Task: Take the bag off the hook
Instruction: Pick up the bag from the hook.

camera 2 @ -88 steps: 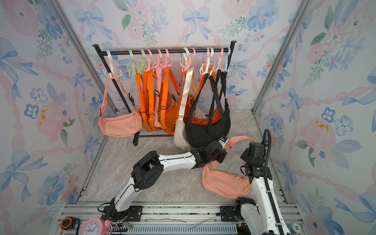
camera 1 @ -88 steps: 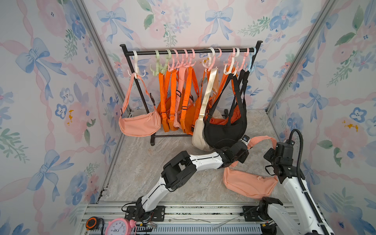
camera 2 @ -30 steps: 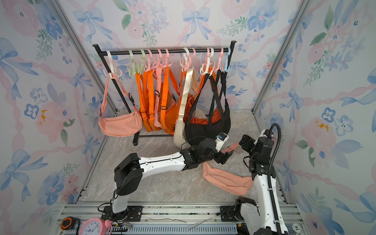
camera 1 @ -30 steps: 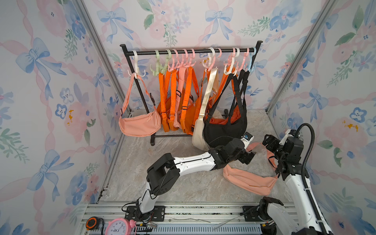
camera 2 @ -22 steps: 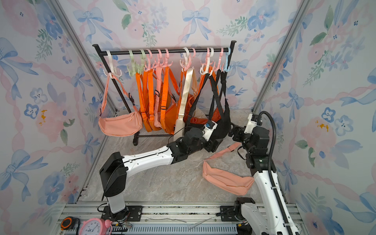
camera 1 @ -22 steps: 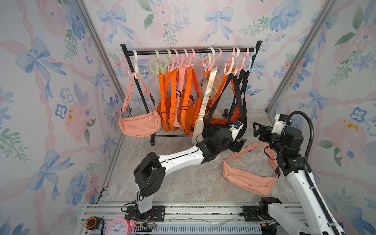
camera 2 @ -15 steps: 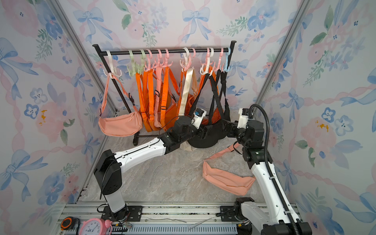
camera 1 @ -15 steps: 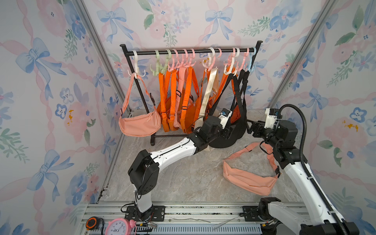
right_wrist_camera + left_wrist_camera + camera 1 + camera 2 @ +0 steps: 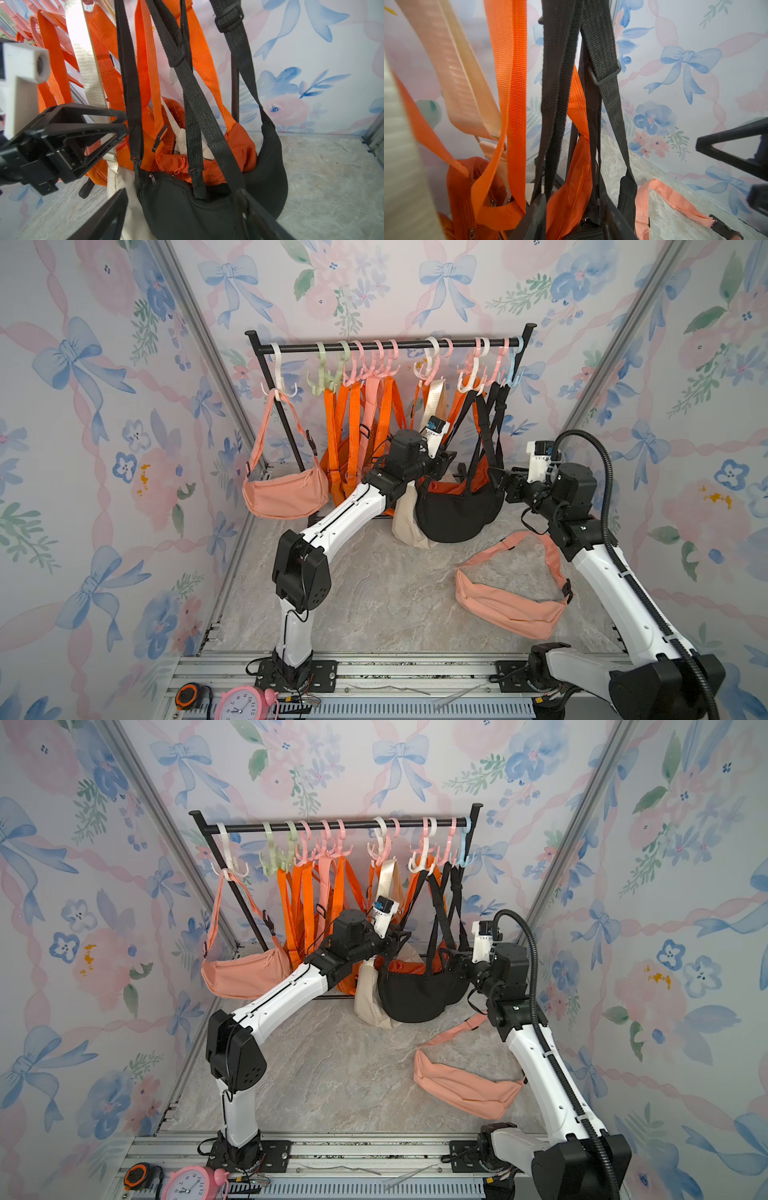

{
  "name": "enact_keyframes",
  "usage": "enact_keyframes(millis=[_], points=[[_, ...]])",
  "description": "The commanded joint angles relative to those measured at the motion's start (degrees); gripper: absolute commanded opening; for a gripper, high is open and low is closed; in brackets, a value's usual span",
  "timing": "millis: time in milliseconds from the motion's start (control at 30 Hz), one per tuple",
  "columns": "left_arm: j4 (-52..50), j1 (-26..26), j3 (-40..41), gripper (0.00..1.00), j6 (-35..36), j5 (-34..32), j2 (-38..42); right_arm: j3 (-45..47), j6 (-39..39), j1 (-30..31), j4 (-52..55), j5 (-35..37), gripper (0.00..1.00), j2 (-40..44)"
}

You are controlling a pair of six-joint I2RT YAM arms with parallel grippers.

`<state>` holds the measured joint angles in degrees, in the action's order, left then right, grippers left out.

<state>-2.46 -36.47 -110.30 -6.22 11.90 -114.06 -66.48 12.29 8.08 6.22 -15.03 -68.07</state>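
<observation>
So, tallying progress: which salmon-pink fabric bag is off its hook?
The salmon-pink fabric bag lying on the grey marbled floor; the other pink bag hangs from the leftmost white plastic hook.

Three walls [image 9: 374, 281] close the booth at 9, 12 and 3 o'clock. All are papered alike: pale, with blue bows, pink ribbons, pink and blue flowers and green sprigs. Two grey metal posts [image 9: 206, 344] run up the back corners, leaning outward in both top views. The worktop [image 9: 395, 593] is a matte grey-beige marble pattern. At 12 o'clock on it stands a black rack [image 9: 359, 824], its bar level and parallel to the back wall. Along 6 o'clock lies a slotted aluminium rail [image 9: 415, 668]. The light is soft and even, and shadows on the wallpaper are faint.
</observation>
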Motion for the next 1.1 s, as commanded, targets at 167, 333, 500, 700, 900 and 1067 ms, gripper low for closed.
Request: enact_keyframes(millis=[167, 333, 500, 700, 900, 1067], points=[[-6.4, 1.9, -9.9, 0.45, -1.0, 4.9, -6.9, -3.4, -1.7, 0.9, -0.2, -1.0, 0.82, -2.4], [-7.3, 2.0, -11.2, 0.46, -0.7, 5.3, -7.1, -4.3, -1.7, 0.9, -0.2, -1.8, 0.82, -3.4], [-7.3, 2.1, -8.4, 0.47, -0.6, 9.0, -3.1, -5.6, -1.7, 0.9, -0.1, -2.0, 0.83, -4.5], [-7.3, 3.4, -6.5, 0.39, -1.8, 15.3, -0.4, -6.5, -1.9, 0.9, -0.7, -1.9, 0.82, -6.0], [-7.3, 4.2, -6.7, 0.16, -2.2, 18.3, -0.1, -7.6, -1.8, 0.9, -0.8, -3.1, 0.75, -7.2], [-7.3, 4.5, -7.7, 0.0, -2.9, 18.9, -1.1, -8.2, -2.4, 0.7, -0.5, -3.5, 0.72, -7.9]])
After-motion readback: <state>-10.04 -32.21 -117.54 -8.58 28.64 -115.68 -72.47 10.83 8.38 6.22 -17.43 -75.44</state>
